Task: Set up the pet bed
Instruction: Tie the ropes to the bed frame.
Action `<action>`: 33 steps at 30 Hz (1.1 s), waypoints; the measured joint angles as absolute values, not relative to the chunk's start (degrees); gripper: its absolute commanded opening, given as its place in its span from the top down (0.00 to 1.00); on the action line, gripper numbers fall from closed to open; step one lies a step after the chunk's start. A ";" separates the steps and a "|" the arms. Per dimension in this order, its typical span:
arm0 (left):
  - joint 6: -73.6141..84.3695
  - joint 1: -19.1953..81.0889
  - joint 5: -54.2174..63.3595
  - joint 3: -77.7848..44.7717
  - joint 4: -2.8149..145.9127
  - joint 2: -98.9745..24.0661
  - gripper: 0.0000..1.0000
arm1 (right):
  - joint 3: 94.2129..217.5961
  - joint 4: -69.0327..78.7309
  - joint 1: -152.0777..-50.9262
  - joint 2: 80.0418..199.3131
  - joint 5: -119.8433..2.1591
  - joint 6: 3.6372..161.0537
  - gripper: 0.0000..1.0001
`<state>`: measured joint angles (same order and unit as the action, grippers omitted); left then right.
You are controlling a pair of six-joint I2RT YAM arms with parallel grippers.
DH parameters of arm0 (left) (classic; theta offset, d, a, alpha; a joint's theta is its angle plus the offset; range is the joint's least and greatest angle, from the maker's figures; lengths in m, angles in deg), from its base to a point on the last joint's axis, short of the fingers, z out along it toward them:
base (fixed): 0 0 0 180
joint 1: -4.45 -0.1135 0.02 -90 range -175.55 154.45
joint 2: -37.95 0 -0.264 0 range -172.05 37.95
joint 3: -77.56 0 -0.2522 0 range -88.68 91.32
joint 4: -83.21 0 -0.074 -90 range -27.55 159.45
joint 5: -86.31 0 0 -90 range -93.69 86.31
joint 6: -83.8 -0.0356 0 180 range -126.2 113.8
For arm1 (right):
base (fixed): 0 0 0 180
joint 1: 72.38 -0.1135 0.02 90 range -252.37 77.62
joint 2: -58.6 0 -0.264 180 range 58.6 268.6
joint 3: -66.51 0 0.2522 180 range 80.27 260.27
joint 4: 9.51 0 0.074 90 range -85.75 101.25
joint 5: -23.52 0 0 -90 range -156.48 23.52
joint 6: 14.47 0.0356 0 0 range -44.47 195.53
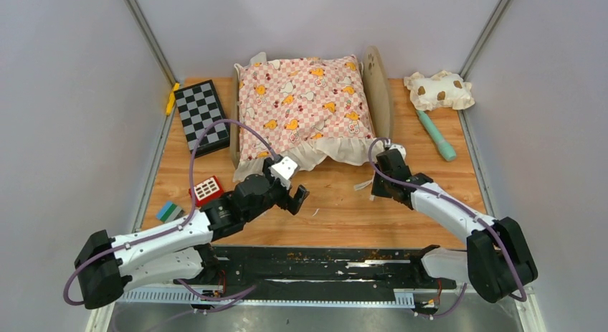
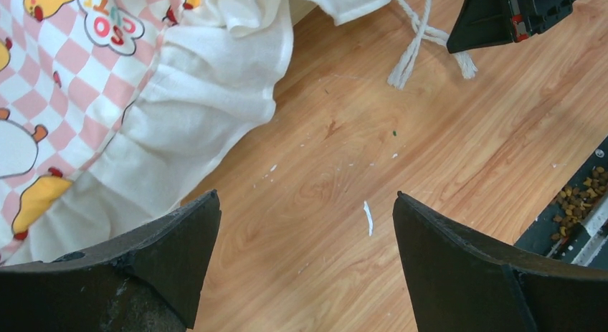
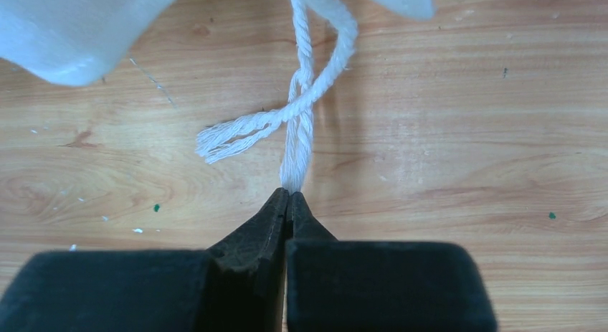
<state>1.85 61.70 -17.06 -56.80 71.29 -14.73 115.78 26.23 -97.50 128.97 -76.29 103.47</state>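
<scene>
Right gripper (image 3: 289, 196) sits low, clamped tight on a white cord (image 3: 297, 149); left gripper (image 2: 307, 196) hangs wide open, empty, beside the ruffled cushion (image 2: 79, 74) on the pet bed (image 1: 378, 88).

Pink checkered cushion (image 1: 305, 106) atop pet bed (image 1: 379, 95)

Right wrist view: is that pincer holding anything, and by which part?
Yes: the right pincer is shut on the tip of one white cord strand trailing from the cushion. The left pincer is open, holding nothing.
</scene>
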 measured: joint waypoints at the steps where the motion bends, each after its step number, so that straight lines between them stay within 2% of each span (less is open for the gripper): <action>1: 1.15 61.70 -16.68 -56.80 72.49 -15.72 0.04 | 116.13 26.54 -97.37 128.75 -76.05 103.43 1.00; 8: -4.97 61.70 -12.64 -56.34 82.79 -24.61 0.07 | 117.50 28.39 -95.31 126.82 -73.71 102.60 1.00; 16: -20.31 65.15 -6.74 -57.19 104.08 -36.77 0.00 | 117.92 29.77 -90.75 125.93 -66.78 101.31 1.00; 23: -32.31 69.85 -7.35 -55.86 120.16 -52.79 0.00 | 118.90 31.63 -88.06 124.24 -61.36 99.80 1.00; 33: -41.18 70.29 -7.57 -51.62 140.25 -70.91 0.00 | 119.36 33.86 -84.10 120.51 -56.26 97.44 1.00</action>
<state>-41.18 70.29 -7.57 -51.62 140.25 -70.91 119.36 33.86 -84.10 120.51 -56.26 97.44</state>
